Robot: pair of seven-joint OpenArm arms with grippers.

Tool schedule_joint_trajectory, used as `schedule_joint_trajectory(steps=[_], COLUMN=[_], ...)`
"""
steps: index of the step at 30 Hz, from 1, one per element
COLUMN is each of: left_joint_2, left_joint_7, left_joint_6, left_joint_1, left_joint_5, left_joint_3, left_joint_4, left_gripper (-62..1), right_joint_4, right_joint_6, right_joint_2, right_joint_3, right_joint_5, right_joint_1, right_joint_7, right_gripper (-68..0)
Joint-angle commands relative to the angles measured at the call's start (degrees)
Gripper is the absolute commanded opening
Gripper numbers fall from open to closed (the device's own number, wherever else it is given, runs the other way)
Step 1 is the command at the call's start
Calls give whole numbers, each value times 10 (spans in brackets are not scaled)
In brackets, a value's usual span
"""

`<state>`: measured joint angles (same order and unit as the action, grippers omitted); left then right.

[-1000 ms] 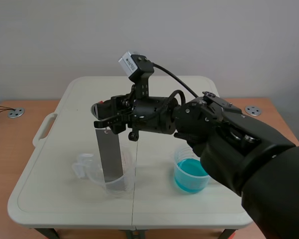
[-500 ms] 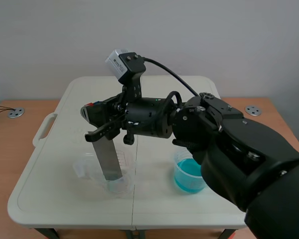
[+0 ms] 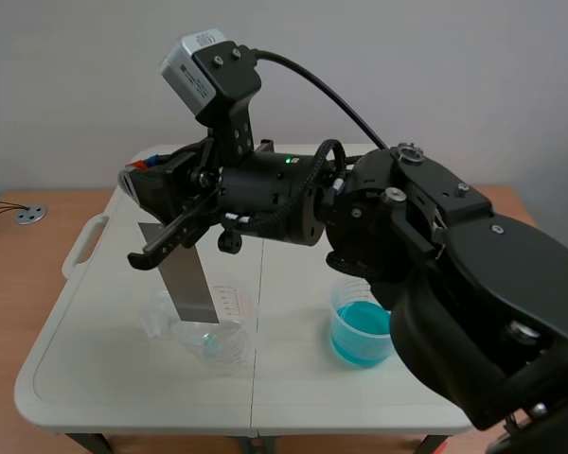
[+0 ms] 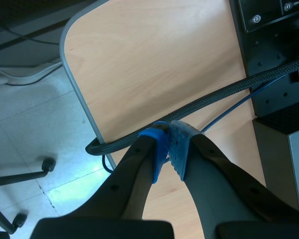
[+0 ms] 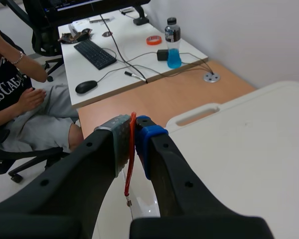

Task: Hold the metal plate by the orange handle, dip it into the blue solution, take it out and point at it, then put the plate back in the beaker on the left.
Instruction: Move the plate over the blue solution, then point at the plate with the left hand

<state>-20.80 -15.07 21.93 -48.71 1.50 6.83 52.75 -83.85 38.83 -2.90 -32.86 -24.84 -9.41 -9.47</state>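
I had the right fingers [image 5: 118,142] clamped on the handle [image 5: 129,174], the plate [image 3: 185,279] hanging tilted, its lower end at the mouth of the clear beaker [image 3: 223,346]. My left fingers [image 4: 179,149] were closed on nothing, off the desk [image 3: 104,312].

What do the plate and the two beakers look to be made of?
The plate: probably metal, dull grey, thin, flat, straight-edged. The left beaker: likely clear plastic or glass; see-through wall with printed graduation marks. The right beaker: the same clear material, blue solution showing through its wall.
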Motion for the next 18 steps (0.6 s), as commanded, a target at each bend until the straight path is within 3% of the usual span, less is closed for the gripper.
schedule_joint_trajectory(steps=[1,11,18], left_joint_2=[1,1,1], left_joint_7=[-5,-6,-6], left_joint_6=[3,3,3], left_joint_1=[-6,-6,-6], left_joint_5=[-2,-2,-2], left_joint_3=[2,2,2], left_joint_4=[5,5,5], left_gripper=[-593,-593,-593], right_joint_4=[-24,-121,-188], right_joint_6=[2,0,0], right_joint_2=[-5,-26,-30], right_joint_3=[-1,5,39], right_joint_5=[-8,18,18], right_joint_1=[-4,21,43], right_joint_7=[8,8,2], right_gripper=[-662,-662,-662])
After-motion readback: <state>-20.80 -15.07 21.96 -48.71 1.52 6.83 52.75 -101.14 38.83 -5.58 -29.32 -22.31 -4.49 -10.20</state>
